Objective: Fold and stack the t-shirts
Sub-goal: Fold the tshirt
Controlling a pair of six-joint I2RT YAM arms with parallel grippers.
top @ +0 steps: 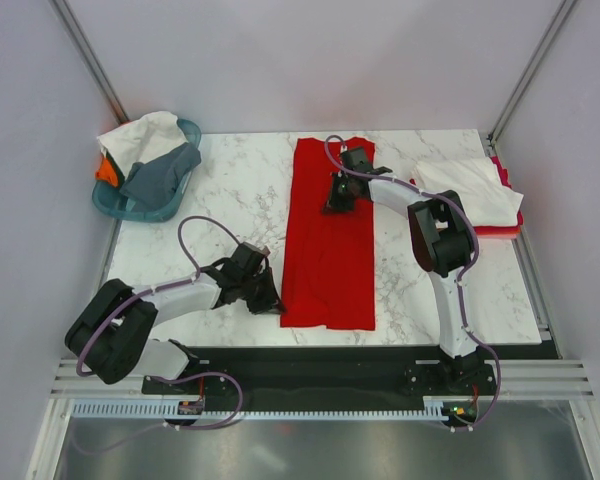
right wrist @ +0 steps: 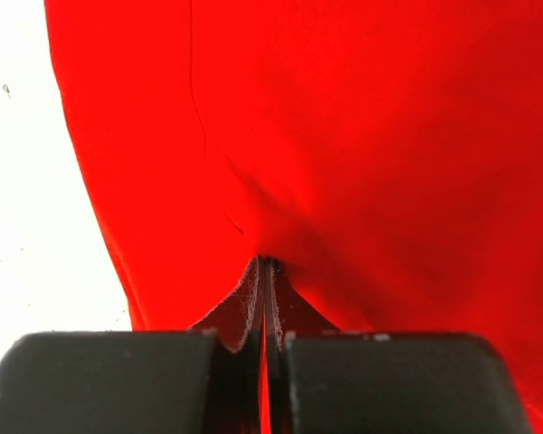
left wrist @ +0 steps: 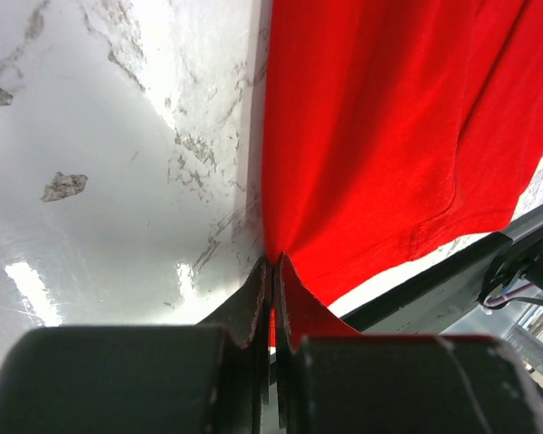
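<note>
From above, the red shirt (top: 325, 250) lies as a long strip running away from my bases. My left gripper (top: 272, 298) pinches its near left edge and my right gripper (top: 337, 198) pinches it toward the far end. At my left wrist, the jaws press together on the hem, with cloth fanning ahead and right and bare table (left wrist: 118, 136) to the left. At my right wrist, the jaws nip a tuck, with red spreading ahead. I judge one long side folds toward the other.
</note>
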